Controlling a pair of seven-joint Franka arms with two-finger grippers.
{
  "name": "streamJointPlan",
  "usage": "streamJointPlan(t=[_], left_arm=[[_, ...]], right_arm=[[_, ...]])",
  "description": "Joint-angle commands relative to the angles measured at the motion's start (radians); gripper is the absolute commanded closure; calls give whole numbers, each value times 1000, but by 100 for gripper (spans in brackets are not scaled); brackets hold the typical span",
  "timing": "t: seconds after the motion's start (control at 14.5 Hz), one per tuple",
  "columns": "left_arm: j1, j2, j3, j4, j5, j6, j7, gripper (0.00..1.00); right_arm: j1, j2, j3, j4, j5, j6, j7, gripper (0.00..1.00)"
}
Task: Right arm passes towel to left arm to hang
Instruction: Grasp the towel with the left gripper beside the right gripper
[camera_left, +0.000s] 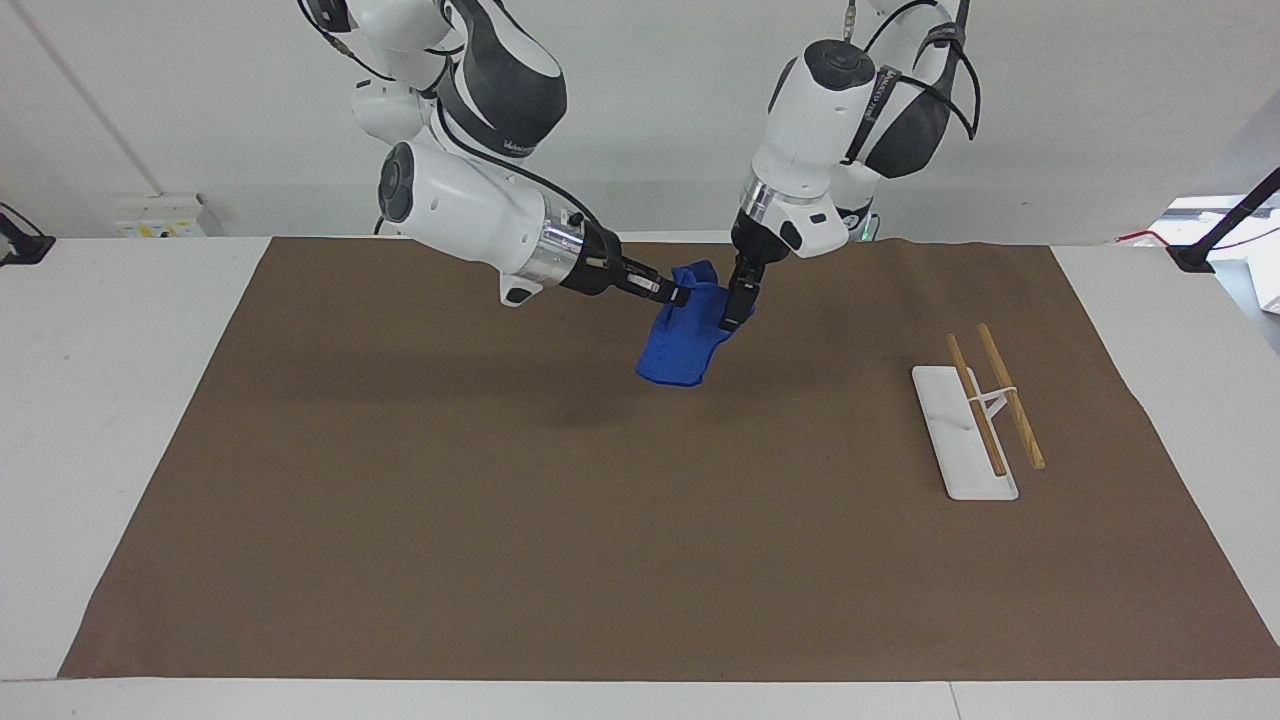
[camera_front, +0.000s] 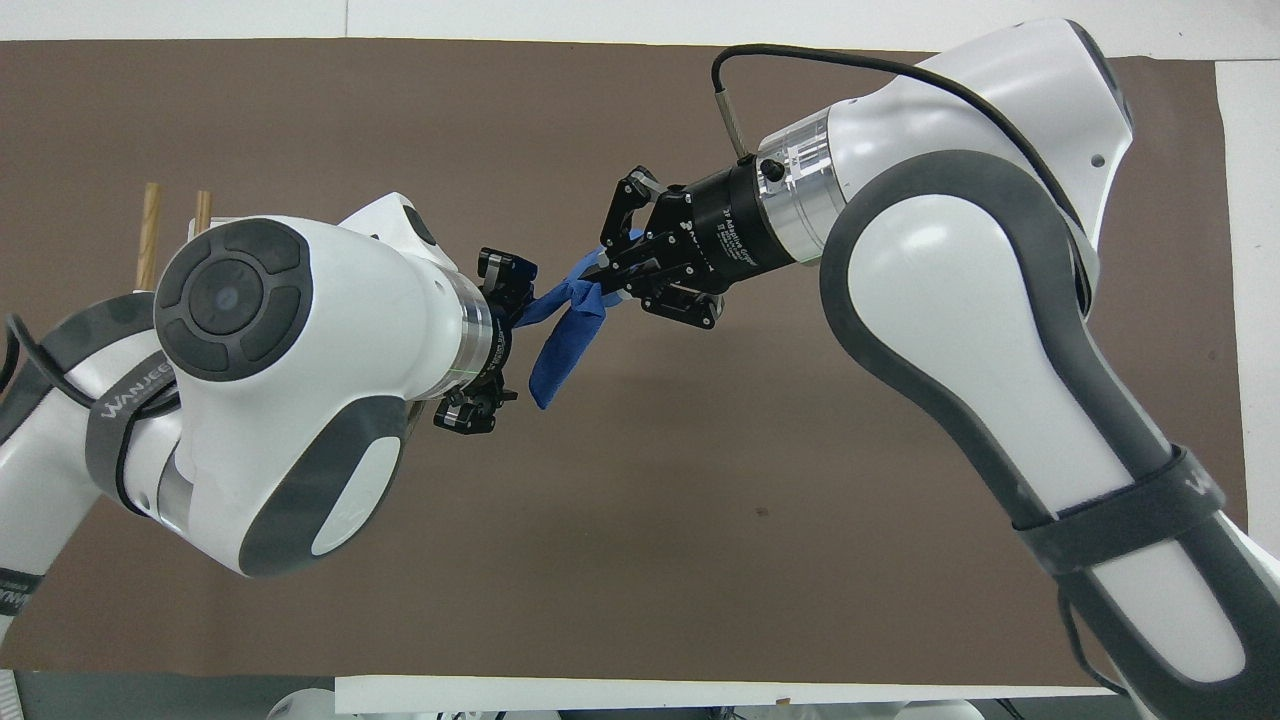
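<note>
The blue towel (camera_left: 680, 345) (camera_front: 560, 350) hangs bunched in the air over the brown mat's middle, on the side near the robots. My right gripper (camera_left: 680, 297) (camera_front: 600, 285) is shut on its upper fold and points toward the left arm. My left gripper (camera_left: 737, 312) (camera_front: 505, 340) has come down at the towel's free end. In the overhead view its fingers stand wide apart, open, with the towel's corner reaching in between them. Whether they touch the cloth I cannot tell.
A rack with a white base (camera_left: 945, 430) and two wooden rods (camera_left: 1010, 395) (camera_front: 148, 235) stands on the brown mat (camera_left: 500, 520) toward the left arm's end of the table. In the overhead view the left arm hides most of it.
</note>
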Motion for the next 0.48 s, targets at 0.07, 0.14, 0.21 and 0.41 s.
streamJointPlan(t=[0.07,0.14,0.21,0.41], left_arm=[[16,-19,18,-40,-14,12,42,19],[18,-19,20,-39,-12,12,50,21],[19,-18,20,-37,-12,18,54,22],[16,-18,18,-37,-12,21,66,29]], right_arm=[[-14,-15,5,-20,25,12,7,100],[-14,-15,5,-20,24,12,7,100],[-14,-15,5,-20,24,15,7,100],[-14,-15,5,-22,24,17,7,100]])
